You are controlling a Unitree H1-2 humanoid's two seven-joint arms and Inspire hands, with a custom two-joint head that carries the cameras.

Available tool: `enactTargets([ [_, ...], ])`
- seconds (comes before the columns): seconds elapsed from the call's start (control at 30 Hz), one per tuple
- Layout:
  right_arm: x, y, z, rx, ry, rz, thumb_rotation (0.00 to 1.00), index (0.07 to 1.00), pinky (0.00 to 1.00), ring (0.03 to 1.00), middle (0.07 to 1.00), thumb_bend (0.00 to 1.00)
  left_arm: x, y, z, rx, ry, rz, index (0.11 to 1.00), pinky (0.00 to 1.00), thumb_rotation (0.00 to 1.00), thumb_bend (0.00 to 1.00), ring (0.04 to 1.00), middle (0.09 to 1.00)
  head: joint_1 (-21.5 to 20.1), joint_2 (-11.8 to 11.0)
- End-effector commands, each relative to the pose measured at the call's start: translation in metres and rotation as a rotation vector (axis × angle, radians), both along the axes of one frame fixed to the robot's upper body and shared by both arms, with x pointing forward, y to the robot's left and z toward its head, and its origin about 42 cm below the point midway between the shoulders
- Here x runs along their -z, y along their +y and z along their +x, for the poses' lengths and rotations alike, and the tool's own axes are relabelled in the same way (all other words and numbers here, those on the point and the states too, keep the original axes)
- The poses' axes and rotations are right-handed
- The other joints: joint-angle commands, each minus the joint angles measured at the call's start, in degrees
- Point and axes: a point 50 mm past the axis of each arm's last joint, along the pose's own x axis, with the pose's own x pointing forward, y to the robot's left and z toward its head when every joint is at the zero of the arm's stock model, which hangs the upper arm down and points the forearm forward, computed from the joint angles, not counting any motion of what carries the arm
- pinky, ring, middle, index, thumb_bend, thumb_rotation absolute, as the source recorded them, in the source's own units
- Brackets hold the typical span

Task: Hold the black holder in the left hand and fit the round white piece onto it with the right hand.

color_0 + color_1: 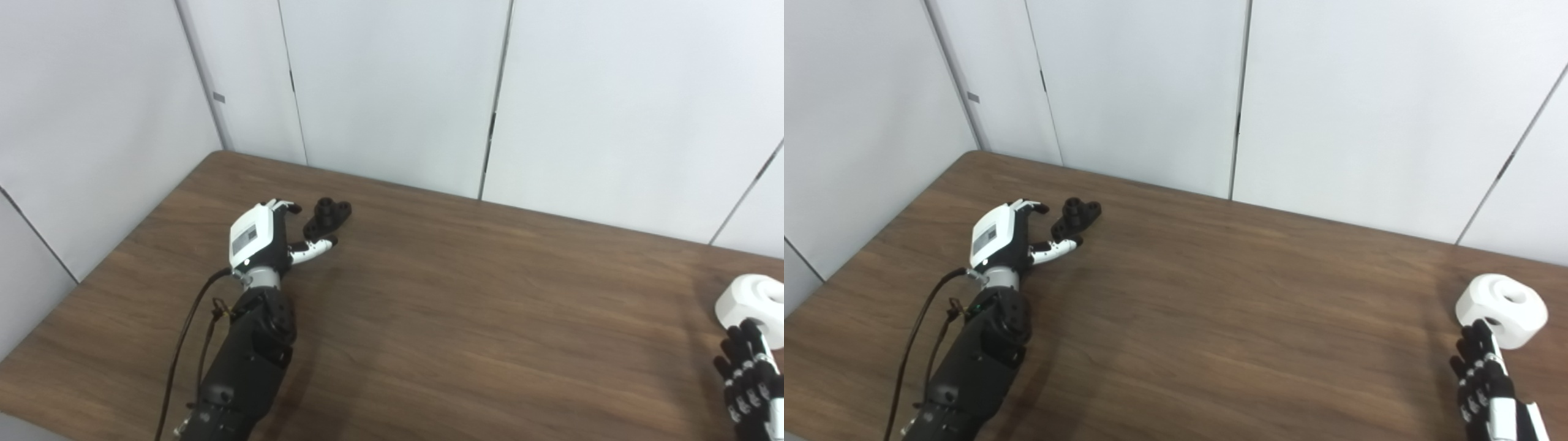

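The black holder (327, 217) lies on the brown table (465, 306) at the far left. My left hand (264, 233) is right beside it, open, its fingers spread toward the holder; I cannot tell whether they touch it. The round white piece (1502, 309) rests on the table at the far right edge. My right hand (1482, 376) is just in front of the white piece, open, with its fingertips reaching up against the near side of the piece. Nothing is lifted.
White wall panels (398, 92) stand behind the table and along its left side. The table's back edge runs diagonally just beyond the holder. A black cable (184, 343) hangs along my left forearm.
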Motion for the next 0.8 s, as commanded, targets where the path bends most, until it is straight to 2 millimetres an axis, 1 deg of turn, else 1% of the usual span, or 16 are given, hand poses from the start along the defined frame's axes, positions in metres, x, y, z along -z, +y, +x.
enactTargets([
  [0.0,0.058,0.004,-0.050,0.042,0.225,0.049,0.97,1.000,1.00,1.000,0.989,0.66,-0.025,0.004,0.016,-0.012,-0.071,0.034,0.750,1.00,0.38,0.85,0.975,0.923,0.01,0.08],
  [0.13,0.059,0.003,-0.051,0.041,0.225,0.048,0.96,1.000,1.00,1.000,0.988,0.66,-0.023,0.008,0.024,-0.016,-0.052,0.040,0.755,1.00,0.37,0.83,0.968,0.926,-0.01,0.04],
  [0.33,0.058,0.004,-0.051,0.047,0.230,0.034,0.97,0.999,1.00,1.000,0.986,0.68,-0.024,0.011,0.029,-0.021,-0.048,0.037,0.760,1.00,0.38,0.83,0.973,0.924,-0.10,-0.02],
  [0.53,0.057,0.005,-0.052,0.043,0.219,0.032,0.98,1.000,1.00,1.000,0.989,0.66,-0.025,0.014,0.035,-0.023,-0.028,0.053,0.757,1.00,0.39,0.83,0.976,0.924,-0.29,-0.04],
  [0.67,0.057,0.005,-0.053,0.049,0.220,0.021,0.98,1.000,1.00,1.000,0.989,0.66,-0.027,0.016,0.040,-0.029,-0.024,0.058,0.747,1.00,0.37,0.82,0.974,0.922,-0.37,-0.15],
  [0.77,0.058,0.005,-0.054,0.046,0.221,0.035,0.98,1.000,1.00,1.000,0.991,0.66,-0.028,0.017,0.043,-0.028,-0.020,0.065,0.737,1.00,0.37,0.82,0.975,0.920,-0.56,-0.21],
])
